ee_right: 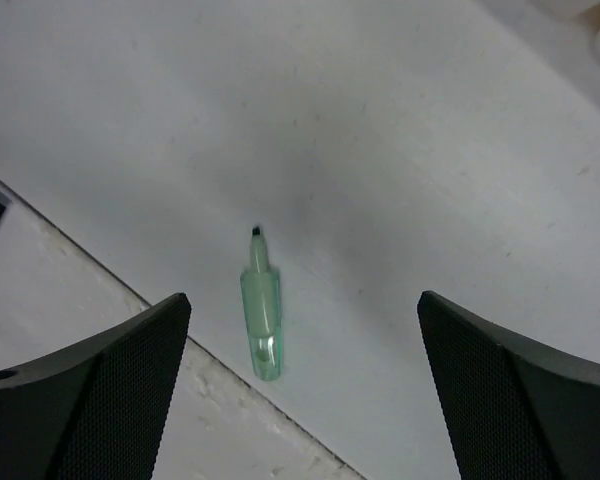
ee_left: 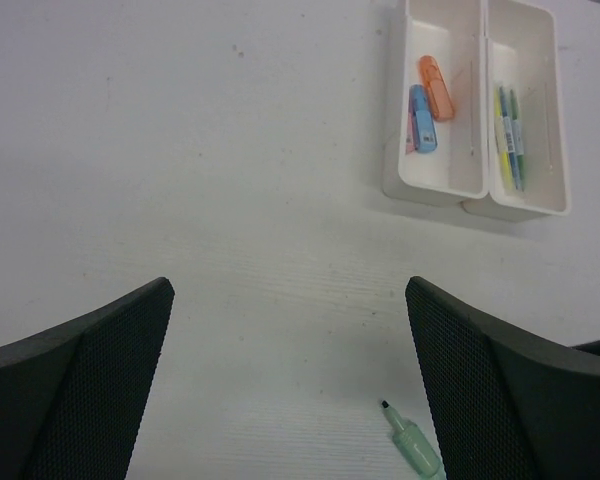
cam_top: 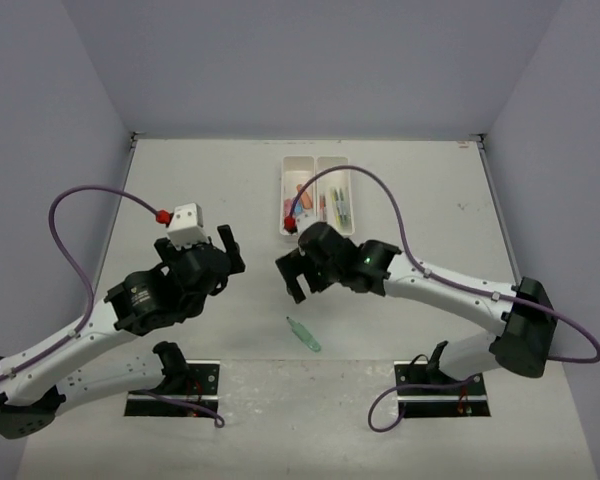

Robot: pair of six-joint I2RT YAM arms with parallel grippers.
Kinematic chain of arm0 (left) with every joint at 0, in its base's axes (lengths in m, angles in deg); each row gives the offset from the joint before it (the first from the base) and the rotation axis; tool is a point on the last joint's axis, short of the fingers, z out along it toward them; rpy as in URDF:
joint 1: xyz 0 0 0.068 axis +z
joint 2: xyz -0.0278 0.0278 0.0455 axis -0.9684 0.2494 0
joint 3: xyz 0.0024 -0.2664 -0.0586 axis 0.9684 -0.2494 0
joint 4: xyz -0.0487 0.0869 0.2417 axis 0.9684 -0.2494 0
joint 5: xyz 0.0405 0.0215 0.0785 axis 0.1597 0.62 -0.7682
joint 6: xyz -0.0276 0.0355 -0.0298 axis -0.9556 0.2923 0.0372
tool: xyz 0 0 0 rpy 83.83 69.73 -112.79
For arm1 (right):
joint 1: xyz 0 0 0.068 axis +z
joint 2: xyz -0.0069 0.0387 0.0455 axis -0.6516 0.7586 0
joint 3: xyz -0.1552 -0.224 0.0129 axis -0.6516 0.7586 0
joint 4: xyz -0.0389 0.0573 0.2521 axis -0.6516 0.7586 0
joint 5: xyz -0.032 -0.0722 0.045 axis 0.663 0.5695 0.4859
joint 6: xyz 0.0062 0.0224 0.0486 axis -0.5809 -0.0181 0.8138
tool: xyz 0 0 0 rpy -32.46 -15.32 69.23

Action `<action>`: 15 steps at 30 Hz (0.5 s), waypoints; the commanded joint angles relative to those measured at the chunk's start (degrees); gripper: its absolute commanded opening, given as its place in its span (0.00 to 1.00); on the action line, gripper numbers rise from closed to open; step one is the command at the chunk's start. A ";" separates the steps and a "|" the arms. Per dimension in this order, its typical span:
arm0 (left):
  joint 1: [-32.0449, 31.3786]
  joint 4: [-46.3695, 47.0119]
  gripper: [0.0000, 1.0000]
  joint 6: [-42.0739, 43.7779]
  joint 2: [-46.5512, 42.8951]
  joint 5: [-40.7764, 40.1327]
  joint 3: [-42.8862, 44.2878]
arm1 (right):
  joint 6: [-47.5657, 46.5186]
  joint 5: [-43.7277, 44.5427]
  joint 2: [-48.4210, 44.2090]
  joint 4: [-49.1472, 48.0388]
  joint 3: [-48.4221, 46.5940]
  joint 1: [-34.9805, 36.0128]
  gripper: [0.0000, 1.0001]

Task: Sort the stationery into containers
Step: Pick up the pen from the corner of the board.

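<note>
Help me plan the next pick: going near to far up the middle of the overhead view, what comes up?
green highlighter → right gripper → white tray

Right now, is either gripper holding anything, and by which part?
Nothing is held. The left gripper and the right gripper are both open and empty; the green marker lies loose on the table.
</note>
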 commanded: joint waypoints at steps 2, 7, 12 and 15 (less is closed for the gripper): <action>0.26 -2.41 1.00 -3.42 -3.57 -2.95 0.91 | 9.65 5.83 0.32 -1.17 9.12 9.70 0.96; 0.21 -1.57 1.00 -3.39 -4.36 -2.84 -0.52 | 13.87 6.30 3.78 -0.22 9.80 15.86 0.91; 0.26 -0.71 1.00 -2.33 -3.23 -1.94 -0.69 | 13.58 3.31 9.50 -2.28 9.13 16.77 0.77; 0.26 0.04 1.00 -1.79 -3.08 -1.27 -1.28 | 13.67 5.60 12.77 -2.50 8.52 16.77 0.72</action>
